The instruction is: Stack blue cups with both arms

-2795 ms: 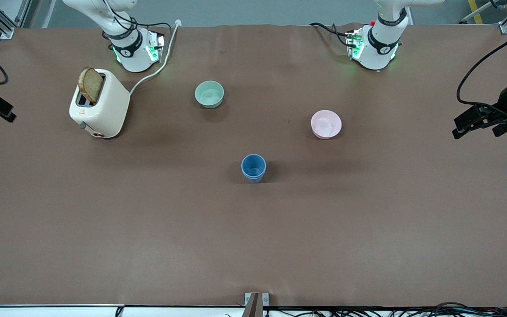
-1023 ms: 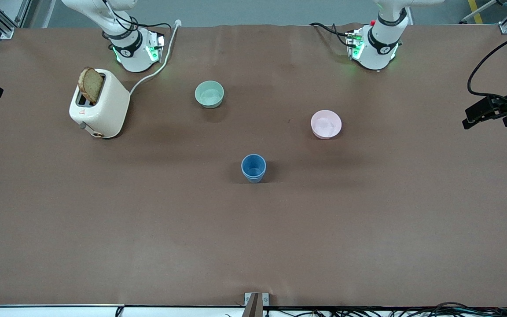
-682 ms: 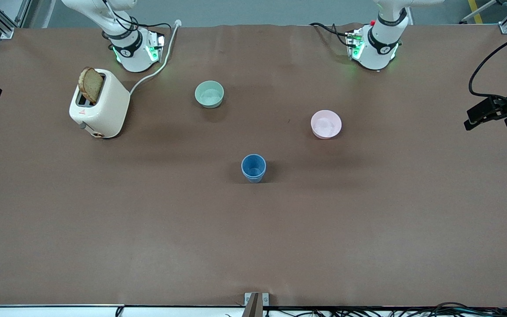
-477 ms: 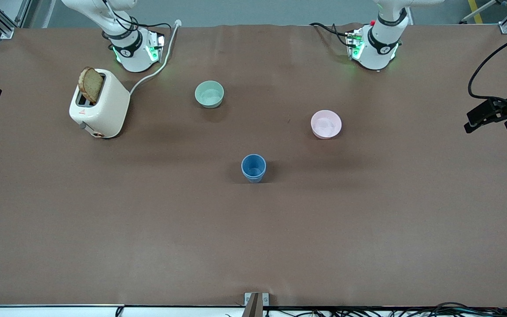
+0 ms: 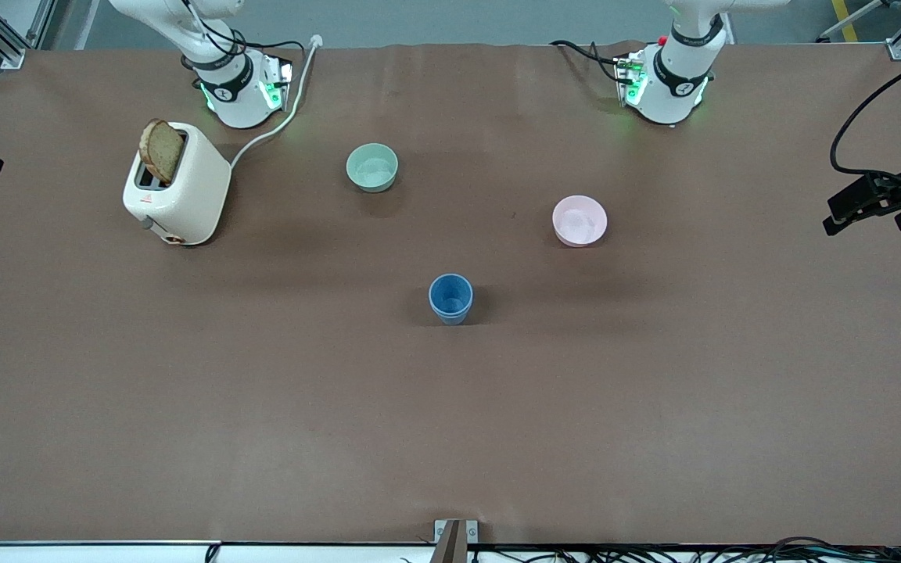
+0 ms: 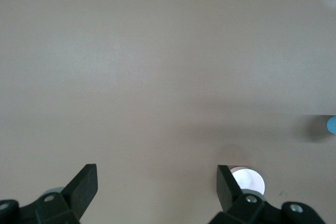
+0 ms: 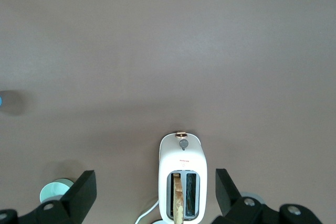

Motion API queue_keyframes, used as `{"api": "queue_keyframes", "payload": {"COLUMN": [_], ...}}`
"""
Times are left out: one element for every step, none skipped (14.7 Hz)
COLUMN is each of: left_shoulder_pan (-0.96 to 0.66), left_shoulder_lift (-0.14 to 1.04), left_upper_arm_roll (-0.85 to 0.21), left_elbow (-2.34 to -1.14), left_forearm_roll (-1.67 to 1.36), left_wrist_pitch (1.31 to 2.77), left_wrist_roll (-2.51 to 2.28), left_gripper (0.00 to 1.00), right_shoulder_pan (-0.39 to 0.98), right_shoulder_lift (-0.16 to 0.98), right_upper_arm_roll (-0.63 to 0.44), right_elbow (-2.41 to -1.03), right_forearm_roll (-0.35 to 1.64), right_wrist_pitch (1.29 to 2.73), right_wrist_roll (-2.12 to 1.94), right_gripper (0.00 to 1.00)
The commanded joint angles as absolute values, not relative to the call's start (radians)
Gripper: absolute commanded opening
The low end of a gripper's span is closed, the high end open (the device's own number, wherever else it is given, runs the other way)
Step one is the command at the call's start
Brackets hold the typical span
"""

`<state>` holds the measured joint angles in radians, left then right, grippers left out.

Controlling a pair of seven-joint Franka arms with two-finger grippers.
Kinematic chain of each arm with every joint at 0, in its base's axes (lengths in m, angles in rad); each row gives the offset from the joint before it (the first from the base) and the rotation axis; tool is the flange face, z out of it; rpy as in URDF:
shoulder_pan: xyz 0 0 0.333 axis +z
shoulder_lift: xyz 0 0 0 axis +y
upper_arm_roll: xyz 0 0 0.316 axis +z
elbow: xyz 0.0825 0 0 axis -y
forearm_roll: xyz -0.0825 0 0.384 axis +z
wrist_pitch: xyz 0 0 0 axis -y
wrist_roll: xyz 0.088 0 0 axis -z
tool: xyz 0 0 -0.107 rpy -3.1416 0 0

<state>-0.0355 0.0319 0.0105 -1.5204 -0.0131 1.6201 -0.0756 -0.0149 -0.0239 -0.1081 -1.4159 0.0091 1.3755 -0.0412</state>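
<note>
Left gripper [image 6: 156,169]: jaws are standing wide apart and holding nothing. In the left wrist view only bare bench [image 5: 450,430] is showing between them. The gripper is hanging in the air over the edge of the bench at the left arm's end, well apart from every object. Judgement: it is parking there to leave the work area free.

Right gripper [image 7: 155,172]: jaws are likewise spread and empty. It is hovering at the right arm's end of the bench. Its wrist camera is looking down on the toaster [image 5: 178,184], which has a slice of bread [image 5: 161,150] sticking up out of one slot. Judgement: this arm is also waiting, not reaching.

Blue cups [image 5: 450,298]: they are standing upright near the middle of the bench, nearer to the front camera than both bowls. A second rim is showing just below the top one, so one cup appears to be sitting nested inside the other. Judgement: the stack is looking complete, and with both arms clear of it the task is reading as finished or all but finished.

The pink bowl [image 5: 579,220] is sitting toward the left arm's end and the mint-green bowl [image 5: 372,166] farther from the camera. Both are apart from the cups and playing no part.
</note>
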Motion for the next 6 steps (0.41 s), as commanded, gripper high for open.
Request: {"api": "queue_keyframes", "payload": {"left_shoulder_pan": [-0.041,-0.041,-0.043,-0.043,-0.044,-0.043], "left_shoulder_lift": [0.006,0.006,0.006,0.005,0.005,0.005], "left_upper_arm_roll": [0.012,0.011,0.011,0.011,0.011,0.011], "left_elbow": [-1.546,-1.546,-1.546,-1.546,-1.546,-1.545], "left_forearm_roll": [-0.011,-0.011,-0.011,-0.009,-0.009,-0.008], "left_wrist_pitch": [1.635,1.635,1.634,1.634,1.634,1.634], "left_wrist_roll": [-0.077,-0.075,-0.075,-0.075,-0.074,-0.071], "left_gripper": [1.0,1.0,1.0,1.0,1.0,1.0], "right_shoulder_pan": [-0.006,-0.006,-0.006,-0.006,-0.005,-0.005], "right_shoulder_lift": [-0.025,-0.025,-0.025,-0.025,-0.025,-0.025], "right_upper_arm_roll": [-0.115,-0.115,-0.115,-0.115,-0.115,-0.115], "right_elbow": [-1.413,-1.413,-1.414,-1.416,-1.419,-1.419], "right_forearm_roll": [0.0,0.0,0.0,0.0,0.0,0.0], "right_wrist_pitch": [1.374,1.373,1.373,1.373,1.374,1.374], "right_wrist_roll": [-0.044,-0.044,-0.044,-0.044,-0.044,-0.044], "right_gripper": [1.0,1.0,1.0,1.0,1.0,1.0]}}
